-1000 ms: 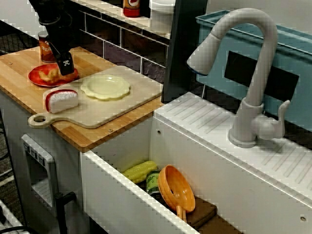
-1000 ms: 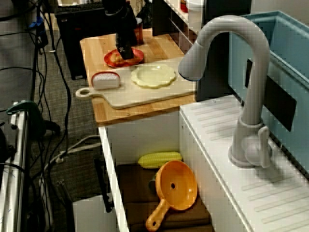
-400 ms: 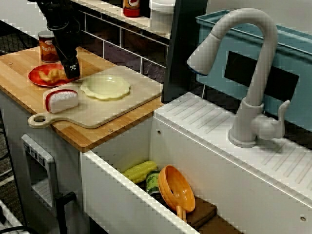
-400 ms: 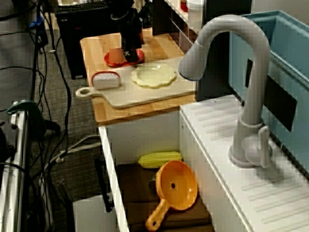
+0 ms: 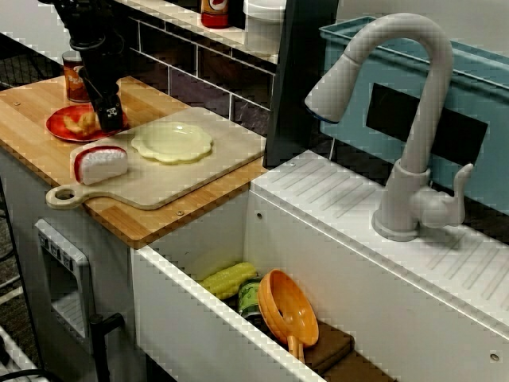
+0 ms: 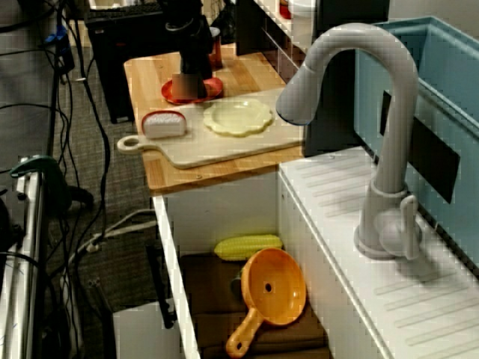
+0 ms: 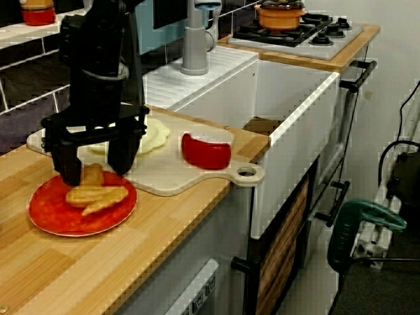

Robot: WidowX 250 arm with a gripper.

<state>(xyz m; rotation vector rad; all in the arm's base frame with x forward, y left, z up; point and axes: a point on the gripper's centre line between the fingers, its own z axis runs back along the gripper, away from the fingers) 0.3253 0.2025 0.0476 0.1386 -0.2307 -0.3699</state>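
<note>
A red plate [image 7: 39, 220] with pale fried food pieces [image 7: 98, 195] lies on the wooden counter, left of the cutting board [image 7: 170, 174]. My black gripper [image 7: 94, 167] stands upright over the plate. Its fingers [image 7: 65, 167] are spread wide to either side of the food, tips at plate level. In the view from the counter's end one tip seems to touch a piece. The front view shows the gripper [image 5: 110, 119] at the edge of the plate [image 5: 62, 127] nearest the board. From the sink end the gripper [image 6: 191, 82] hides most of the food.
On the cutting board [image 5: 183, 179] lie a pale yellow plate [image 5: 172, 142] and a red-and-white toy piece [image 5: 99, 163]. A can [image 5: 74, 78] stands behind the red plate. The sink holds a corn cob [image 5: 229, 278], a green can [image 5: 249, 298] and an orange strainer [image 5: 288, 306]. The grey faucet [image 5: 406, 119] rises at right.
The gripper swung a little toward the cutting board, then came back over the red plate, slightly lower than a second ago. Nothing else has moved.
</note>
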